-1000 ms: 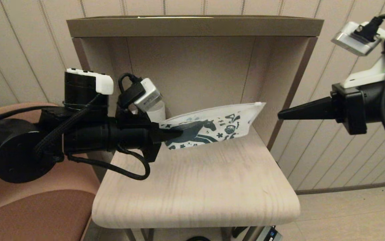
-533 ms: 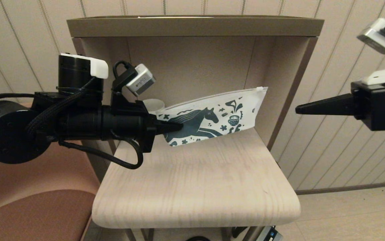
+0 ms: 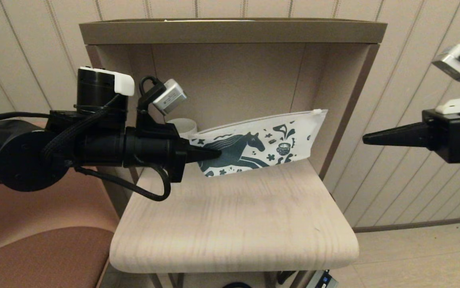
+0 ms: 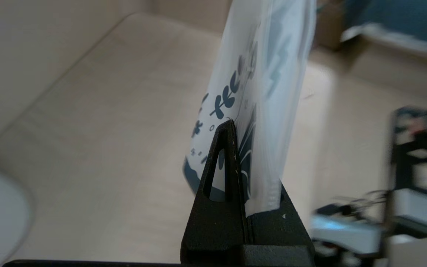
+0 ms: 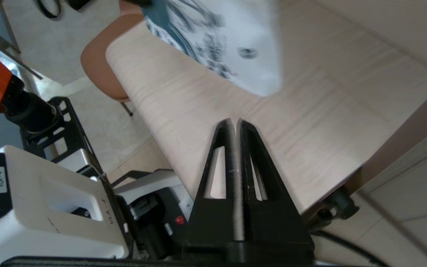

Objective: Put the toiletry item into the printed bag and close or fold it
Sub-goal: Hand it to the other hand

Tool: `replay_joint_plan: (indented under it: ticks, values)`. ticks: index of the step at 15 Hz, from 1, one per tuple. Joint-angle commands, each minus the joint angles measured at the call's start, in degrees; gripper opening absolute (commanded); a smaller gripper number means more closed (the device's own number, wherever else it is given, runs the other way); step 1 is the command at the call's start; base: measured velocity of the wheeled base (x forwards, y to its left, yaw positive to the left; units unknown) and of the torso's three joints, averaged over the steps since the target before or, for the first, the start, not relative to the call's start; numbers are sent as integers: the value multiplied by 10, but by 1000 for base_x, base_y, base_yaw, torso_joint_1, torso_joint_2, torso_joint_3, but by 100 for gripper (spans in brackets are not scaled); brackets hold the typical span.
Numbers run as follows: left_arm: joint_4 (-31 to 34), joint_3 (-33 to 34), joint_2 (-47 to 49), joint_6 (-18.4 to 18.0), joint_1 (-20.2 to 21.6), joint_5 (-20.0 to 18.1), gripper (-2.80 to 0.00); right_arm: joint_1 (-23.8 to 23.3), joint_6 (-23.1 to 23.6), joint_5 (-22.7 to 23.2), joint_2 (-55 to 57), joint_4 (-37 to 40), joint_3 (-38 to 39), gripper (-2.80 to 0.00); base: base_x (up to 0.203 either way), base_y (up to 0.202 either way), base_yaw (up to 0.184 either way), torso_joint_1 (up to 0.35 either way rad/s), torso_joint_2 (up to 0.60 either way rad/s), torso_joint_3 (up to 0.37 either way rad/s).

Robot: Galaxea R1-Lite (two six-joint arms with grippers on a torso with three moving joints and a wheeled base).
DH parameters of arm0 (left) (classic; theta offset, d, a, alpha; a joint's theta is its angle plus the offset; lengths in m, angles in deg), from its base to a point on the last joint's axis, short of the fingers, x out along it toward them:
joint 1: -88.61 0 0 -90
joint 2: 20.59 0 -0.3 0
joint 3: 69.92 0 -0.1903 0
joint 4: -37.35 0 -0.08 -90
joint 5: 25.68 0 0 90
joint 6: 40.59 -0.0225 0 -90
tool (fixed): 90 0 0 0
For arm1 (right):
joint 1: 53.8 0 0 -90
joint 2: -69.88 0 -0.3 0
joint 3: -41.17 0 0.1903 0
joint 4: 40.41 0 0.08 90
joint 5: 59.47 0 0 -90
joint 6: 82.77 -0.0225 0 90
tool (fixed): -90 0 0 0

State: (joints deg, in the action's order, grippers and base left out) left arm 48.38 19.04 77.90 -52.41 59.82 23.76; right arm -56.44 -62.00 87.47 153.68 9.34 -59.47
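The printed bag (image 3: 261, 146) is a white pouch with a dark teal horse and cup, its zip edge on top. It stands on edge in the niche, tilted up to the right, with its lower edge at the wooden shelf (image 3: 233, 224). My left gripper (image 3: 216, 153) is shut on the bag's left end; in the left wrist view the bag (image 4: 261, 74) rises from between the left gripper (image 4: 235, 126) fingers. My right gripper (image 3: 365, 139) is shut and empty, hovering right of the shelf unit; in the right wrist view the right gripper (image 5: 235, 121) points towards the bag (image 5: 228, 40). The toiletry item is at the back left of the niche.
The white toiletry item stands at the back left of the niche, behind my left wrist. The niche's right side wall (image 3: 345, 116) and top board (image 3: 233, 32) enclose the bag. A brown chair (image 3: 38, 248) sits at the lower left.
The left gripper carried the bag up, then a little right and down, so it now stands more upright. The right gripper drew away to the right.
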Motion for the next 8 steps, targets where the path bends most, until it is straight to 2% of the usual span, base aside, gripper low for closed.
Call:
replay_joint_plan:
  ticks: [1, 2, 3, 8]
  values:
    - [-1, -4, -5, 25, 3, -25, -280, 1, 3, 6, 12, 1, 1, 0, 0, 0, 0, 0, 0, 0]
    - [0, -5, -8, 26, 4, -28, -280, 4, 6, 7, 22, 1, -4, -240, 0, 0, 0, 0, 0, 0]
    - [1, -5, -10, 27, 4, -29, -280, 4, 13, 7, 29, 1, -9, -280, 0, 0, 0, 0, 0, 0]
    - [13, -5, -9, 27, 4, -51, -280, 17, 27, 9, 48, 0, -32, -280, 0, 0, 0, 0, 0, 0]
